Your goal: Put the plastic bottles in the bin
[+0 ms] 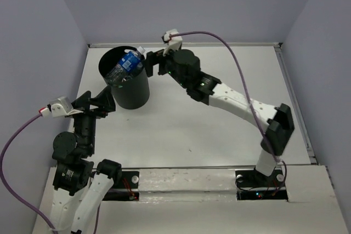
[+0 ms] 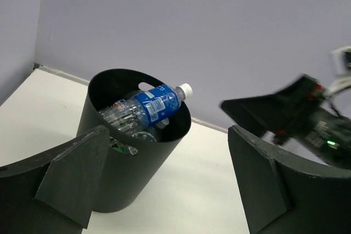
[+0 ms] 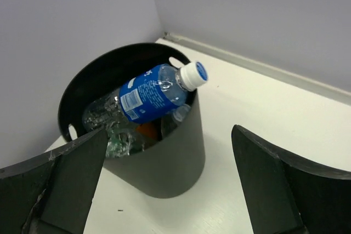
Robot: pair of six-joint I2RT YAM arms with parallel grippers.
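Inside the bin (image 1: 133,96) a blue-labelled bottle (image 1: 128,64) lies tilted on top of the pile, white cap (image 3: 193,74) poking over the rim. Under it are clear bottles (image 2: 118,115), with a bit of orange (image 3: 148,130) and of green (image 2: 117,146) showing. Right gripper (image 1: 147,63) hangs just beside the bin's rim, jaws apart, holding nothing. Left gripper (image 1: 109,101) sits near the bin's opposite side, jaws also apart and empty. Bin stands upright on the white table (image 1: 219,132).

No legible text on bottle label (image 3: 143,98)
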